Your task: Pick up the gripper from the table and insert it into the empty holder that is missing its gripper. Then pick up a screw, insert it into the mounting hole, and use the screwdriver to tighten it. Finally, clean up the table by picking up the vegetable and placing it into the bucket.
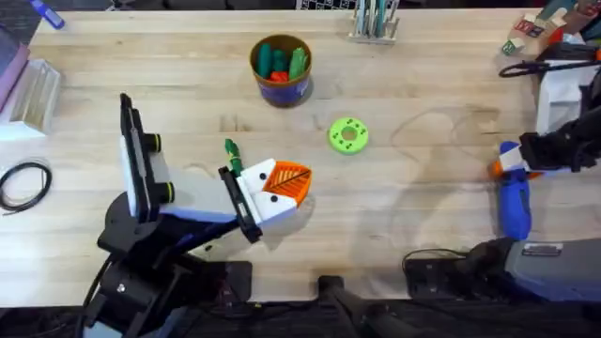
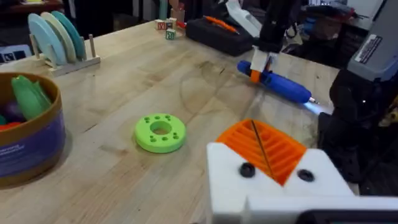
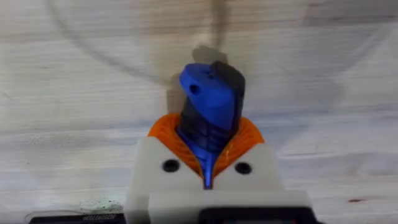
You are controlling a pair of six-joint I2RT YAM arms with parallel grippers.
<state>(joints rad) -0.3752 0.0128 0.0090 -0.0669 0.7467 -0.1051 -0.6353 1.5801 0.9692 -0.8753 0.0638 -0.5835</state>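
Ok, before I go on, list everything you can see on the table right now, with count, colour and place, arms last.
bucket: one, blue-purple wall, tan rim, far centre, green and orange toy pieces inside.
disc: one, bright green with holes, table centre.
vegetable: one, dark green, beside the left gripper.
screwdriver: one, blue with orange front, right side, lying on the table.
rack of blue, cream and teal plates: one, far edge.
cable loop: one, black, left edge.
toy blocks: a few, mixed colours, far right corner.
left gripper: white with orange pads, shut, low over the table centre.
right gripper: white with orange pads, shut on the screwdriver.
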